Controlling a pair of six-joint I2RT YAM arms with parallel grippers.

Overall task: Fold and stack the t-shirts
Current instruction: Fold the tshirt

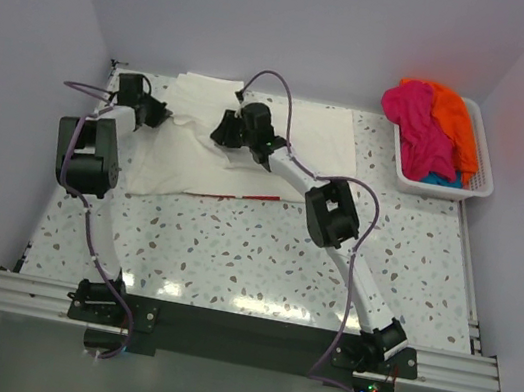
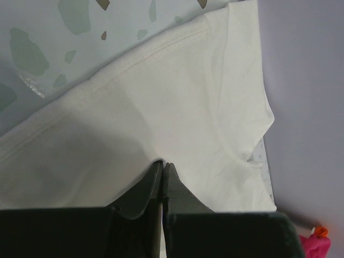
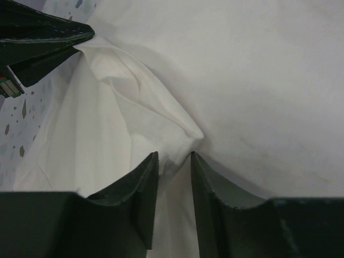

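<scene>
A large cream-white t-shirt (image 1: 304, 132) lies spread over the far half of the table, with a strip of red print (image 1: 254, 197) at its near edge. My left gripper (image 1: 159, 115) is at the shirt's left side, shut on a pinch of its cloth (image 2: 161, 107). In the left wrist view its tips (image 2: 163, 164) meet with no gap. My right gripper (image 1: 220, 133) hovers over the shirt's middle. Its jaws (image 3: 173, 156) stand apart, with a raised fold of white cloth (image 3: 156, 118) between the tips. The left gripper's fingers (image 3: 48, 32) show at the top left of the right wrist view, holding that same fold.
A white slatted basket (image 1: 479, 186) stands at the back right. It holds a magenta-pink tee (image 1: 413, 116), an orange tee (image 1: 454, 123) and a bit of teal cloth (image 1: 438, 178). Speckled tabletop (image 1: 232, 252) lies between the shirt and the arm bases.
</scene>
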